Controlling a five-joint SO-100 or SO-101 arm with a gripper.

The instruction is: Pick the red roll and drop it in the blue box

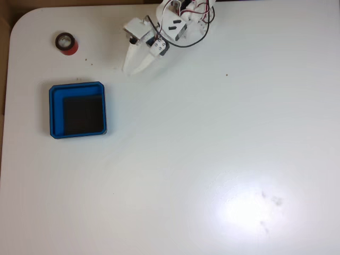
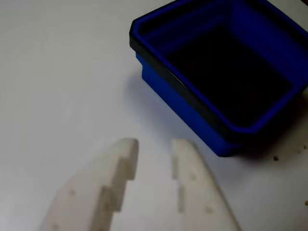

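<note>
2 things matter on my screens: the red roll and the blue box. In the fixed view the roll stands on its flat end near the upper left corner of the white worktop, dark ring up, with the box below it and apart from it. The box sits flat, and I see nothing lying on its black floor.

My pincer hangs over bare worktop to the right of both, near the top edge of that view, its tips pointing down the picture and slightly left. In the wrist view the pincer shows 2 pale fingers with a narrow gap between them and nothing in it, so I call it slightly parted and empty. The blue box lies ahead and to the right there.

I judge the pick not yet begun. The roll looks small and light, and a wound tape core should be stiff enough to take a firm squeeze without crushing. Its red wall may be smooth, so I would close across the outer sides low down, straddling the whole cylinder, not pinch the rim through the hollow. The gap would need widening first. Standing alone, the roll could skid or tip if 1 finger touches before the other.
</note>
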